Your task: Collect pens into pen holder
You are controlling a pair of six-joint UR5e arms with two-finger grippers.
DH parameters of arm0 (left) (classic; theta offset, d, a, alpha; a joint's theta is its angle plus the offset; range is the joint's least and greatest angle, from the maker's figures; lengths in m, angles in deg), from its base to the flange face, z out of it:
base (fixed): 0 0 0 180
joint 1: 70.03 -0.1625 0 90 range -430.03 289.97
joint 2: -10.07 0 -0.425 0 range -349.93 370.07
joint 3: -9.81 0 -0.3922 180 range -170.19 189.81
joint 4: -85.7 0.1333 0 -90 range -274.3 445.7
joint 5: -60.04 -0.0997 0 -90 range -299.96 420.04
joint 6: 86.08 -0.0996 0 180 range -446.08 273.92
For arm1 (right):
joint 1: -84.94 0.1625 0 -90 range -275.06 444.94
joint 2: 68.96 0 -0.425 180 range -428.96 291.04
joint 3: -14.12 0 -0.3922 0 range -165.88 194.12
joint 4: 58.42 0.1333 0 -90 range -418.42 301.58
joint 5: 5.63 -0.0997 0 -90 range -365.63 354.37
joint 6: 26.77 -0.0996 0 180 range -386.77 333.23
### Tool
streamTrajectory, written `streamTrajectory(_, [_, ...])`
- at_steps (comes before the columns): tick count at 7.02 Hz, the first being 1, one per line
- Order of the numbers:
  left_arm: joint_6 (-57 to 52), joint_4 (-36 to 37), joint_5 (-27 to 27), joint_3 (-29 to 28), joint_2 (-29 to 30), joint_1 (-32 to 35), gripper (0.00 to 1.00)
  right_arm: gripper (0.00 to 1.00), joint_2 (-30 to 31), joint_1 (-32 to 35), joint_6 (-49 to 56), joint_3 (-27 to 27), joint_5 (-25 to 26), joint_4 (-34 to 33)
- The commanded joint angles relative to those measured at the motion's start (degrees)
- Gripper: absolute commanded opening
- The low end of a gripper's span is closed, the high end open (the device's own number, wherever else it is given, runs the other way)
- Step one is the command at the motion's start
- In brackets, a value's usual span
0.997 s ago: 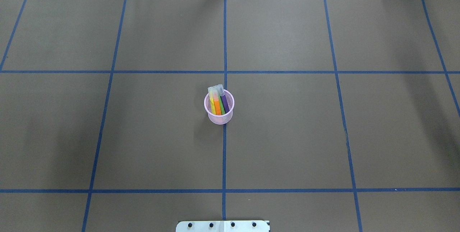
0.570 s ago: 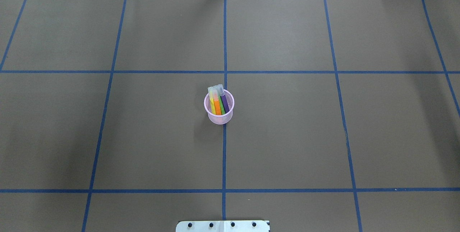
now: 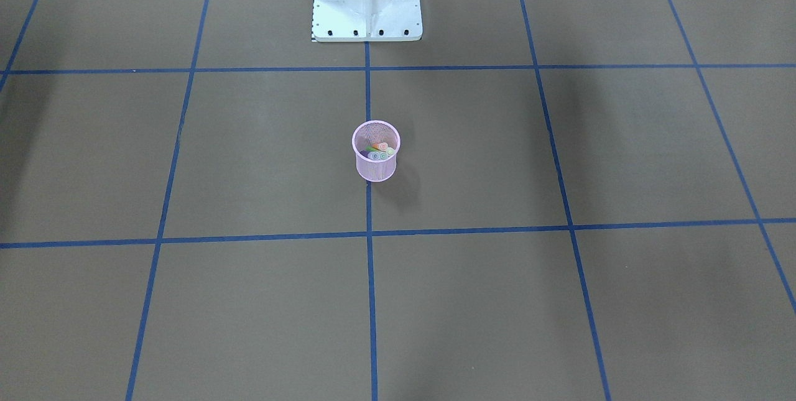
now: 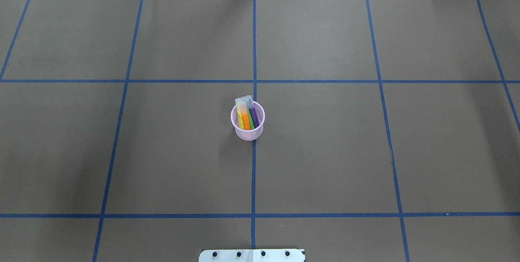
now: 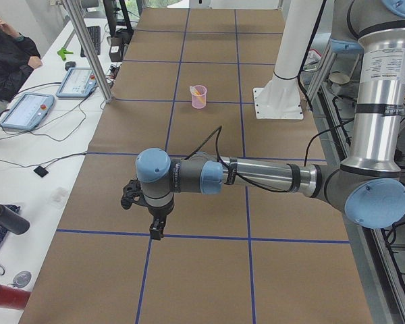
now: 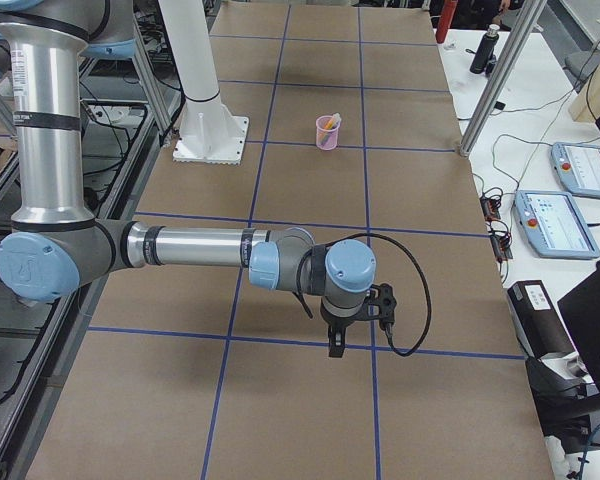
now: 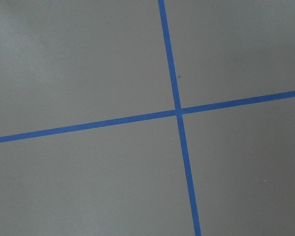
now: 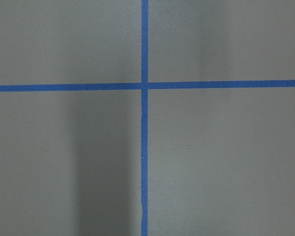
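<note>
Left fingers point(image 5: 154, 230) and right fingers point(image 6: 335, 344) point down from outstretched arms point(image 5: 270, 177); cannot tell apart or together.

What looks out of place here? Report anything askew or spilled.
Nothing stands out. The pen holder stands upright with all four pens inside, caps leaning on its rim. The left gripper and right gripper hang well clear of it.

Overhead camera, behind the base point(image 4: 252, 255), looks down: cup point(image 4: 248, 134) dead centre. Front camera faces back, steeply, base top centre, same cup mid-frame. Two side cameras shoot along the bench point(image 5: 209, 61) from either end, cup small in the upper half. Wrist cameras sit close over tape crossings point(image 7: 178, 111).
</note>
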Motion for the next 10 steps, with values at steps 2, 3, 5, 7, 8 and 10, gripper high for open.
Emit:
streamTrajectory(2, [0.1,0.0,0.2,-0.2,-0.1,0.0,1.0,1.0,1.0,0.0,-3.8,2.1,-0.3,0.7])
streamTrajectory(3, [0.0,-0.1,0.2,-0.6,0.0,0.0,1.0,1.0,0.9,0.0,-3.8,1.6,-0.4,0.7])
streamTrajectory(5, [-0.1,-0.2,0.2,-0.9,0.0,-0.1,1.0,1.0,0.8,0.0,-3.9,1.5,-0.7,0.7])
streamTrajectory(7, [-0.7,-0.3,0.2,-0.3,-2.4,0.0,1.0,1.0,0.4,0.0,-3.9,1.3,-0.7,0.7])
streamTrajectory(8, [-0.8,-0.4,0.3,-0.1,-3.1,0.0,1.0,1.0,0.2,0.0,-3.9,1.5,-0.7,0.7])
streamTrajectory(10, [-0.6,-2.8,0.3,-0.2,-4.4,0.0,1.0,1.0,0.2,0.0,-3.9,1.7,-1.0,0.7])
